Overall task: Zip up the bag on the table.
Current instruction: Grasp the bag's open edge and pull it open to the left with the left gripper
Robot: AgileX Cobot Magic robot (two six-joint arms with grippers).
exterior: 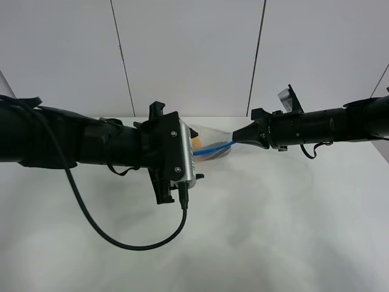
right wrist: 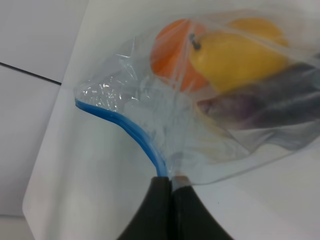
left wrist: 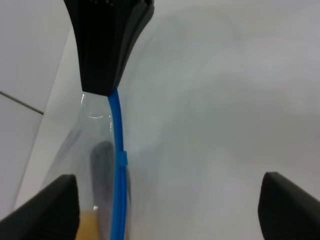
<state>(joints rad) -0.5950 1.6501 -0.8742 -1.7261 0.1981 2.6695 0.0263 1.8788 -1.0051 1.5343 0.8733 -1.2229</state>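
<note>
between the spread fingers of the left claw [left wrist: 167, 205], the bag [right wrist: 235, 75] rests on the worktop [exterior: 273, 231], its blue zipper strip [left wrist: 118, 150] running straight ahead to the right claw [right wrist: 171, 182], pinched shut on its far end; the strip seems nearer one finger.

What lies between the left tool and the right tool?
The bag's blue zipper strip runs across that gap, shown in the left wrist view; the right tool pinches its end.
</note>
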